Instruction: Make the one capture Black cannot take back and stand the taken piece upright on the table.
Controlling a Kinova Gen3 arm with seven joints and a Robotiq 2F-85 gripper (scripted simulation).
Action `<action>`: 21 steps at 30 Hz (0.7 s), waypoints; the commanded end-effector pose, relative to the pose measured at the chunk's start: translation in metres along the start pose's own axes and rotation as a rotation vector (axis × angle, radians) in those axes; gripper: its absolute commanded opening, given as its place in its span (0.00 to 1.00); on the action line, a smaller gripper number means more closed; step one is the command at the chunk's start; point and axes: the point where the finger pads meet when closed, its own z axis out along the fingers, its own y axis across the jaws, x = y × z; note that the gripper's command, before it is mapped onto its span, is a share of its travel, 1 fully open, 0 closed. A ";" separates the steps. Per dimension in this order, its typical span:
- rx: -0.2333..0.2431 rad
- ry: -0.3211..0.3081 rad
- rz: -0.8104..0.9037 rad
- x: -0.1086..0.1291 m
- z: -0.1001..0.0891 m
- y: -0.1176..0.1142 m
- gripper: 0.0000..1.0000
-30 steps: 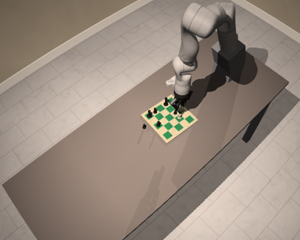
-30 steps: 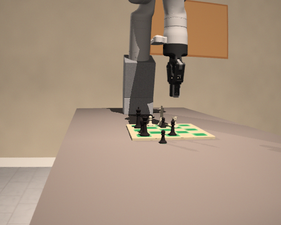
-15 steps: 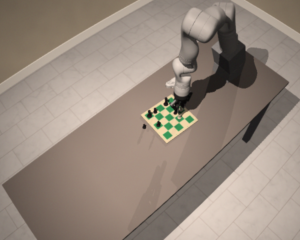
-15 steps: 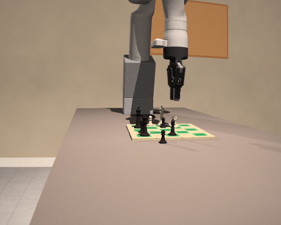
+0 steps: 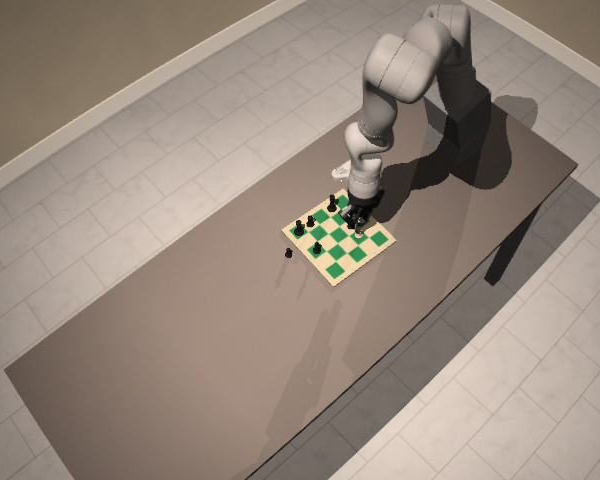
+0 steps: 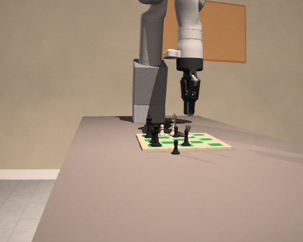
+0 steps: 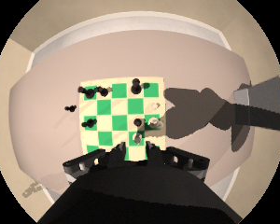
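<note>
The green and cream chessboard [image 5: 338,236] lies on the brown table. Several black pieces stand on it, among them a tall one at the far corner [image 5: 332,203] and two at the left edge [image 5: 298,227]. A black pawn [image 5: 288,252] stands upright on the table just off the board; the exterior view also shows this pawn [image 6: 175,147]. White pieces stand at the far side: a small pawn [image 6: 162,130], a tall piece [image 6: 173,122] and a rook-like piece [image 6: 188,129]. My gripper [image 6: 189,112] hangs above the board's far right part, fingers narrowed but apart, with nothing between them.
The arm's grey base block [image 6: 149,91] stands behind the board at the table's far end. An orange panel [image 6: 222,34] hangs on the wall behind. The table edge runs close to the board's left side in the exterior view.
</note>
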 end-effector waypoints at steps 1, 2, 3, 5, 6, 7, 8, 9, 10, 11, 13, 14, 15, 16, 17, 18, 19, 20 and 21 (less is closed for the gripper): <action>-0.007 0.006 -0.003 0.002 0.007 0.003 0.37; -0.007 0.006 -0.003 0.001 0.008 0.003 0.37; -0.007 0.006 -0.003 0.001 0.010 0.003 0.37; -0.007 0.006 -0.003 0.001 0.012 0.004 0.37; -0.007 0.006 -0.003 0.001 0.013 0.004 0.37; -0.007 0.006 -0.003 0.001 0.015 0.004 0.37; -0.007 0.006 -0.003 0.001 0.015 0.004 0.37; -0.007 0.006 -0.003 0.001 0.015 0.004 0.37; -0.007 0.006 -0.003 0.001 0.016 0.004 0.37; -0.007 0.006 -0.003 0.001 0.017 0.004 0.37; -0.007 0.006 -0.003 0.001 0.018 0.004 0.37; -0.007 0.006 -0.003 0.001 0.019 0.004 0.37; -0.007 0.006 -0.003 0.001 0.020 0.004 0.37; -0.007 0.006 -0.003 0.001 0.020 0.004 0.37; -0.007 0.006 -0.003 0.001 0.021 0.004 0.37; -0.007 0.006 -0.003 0.001 0.021 0.004 0.37; -0.007 0.006 -0.003 0.001 0.021 0.004 0.37; -0.007 0.006 -0.003 0.001 0.021 0.004 0.37; -0.007 0.006 -0.003 0.001 0.022 0.004 0.37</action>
